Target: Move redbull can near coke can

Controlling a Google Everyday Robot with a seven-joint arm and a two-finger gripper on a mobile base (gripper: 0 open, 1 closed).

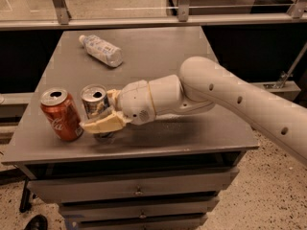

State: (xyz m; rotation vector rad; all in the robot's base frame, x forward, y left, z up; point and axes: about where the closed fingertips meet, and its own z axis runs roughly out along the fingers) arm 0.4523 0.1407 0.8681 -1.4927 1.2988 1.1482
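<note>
While the redbull can [94, 99] stands upright near the front left corner of the grey table [163, 56], the gripper [98, 111] reaches in from the right and opens its two pale fingers around the can's lower body, one finger [103, 124] passing in front of it and the other behind. The can's open silver top shows above the fingers, and its base appears to rest on the tabletop, though the front finger hides most of it. Just to the left stands the coke can [61, 116], also upright, red with white script and an opened silver top; the two cans are close beside each other with a narrow gap between them. The tip of the front finger reaches almost to the coke can's side. The white arm [230, 95] stretches across the table's right half and leaves the view at the lower right. A clear plastic bottle [101, 50] lies on its side near the back left of the table, well apart from both cans. Below the tabletop are grey drawers [139, 191].
</note>
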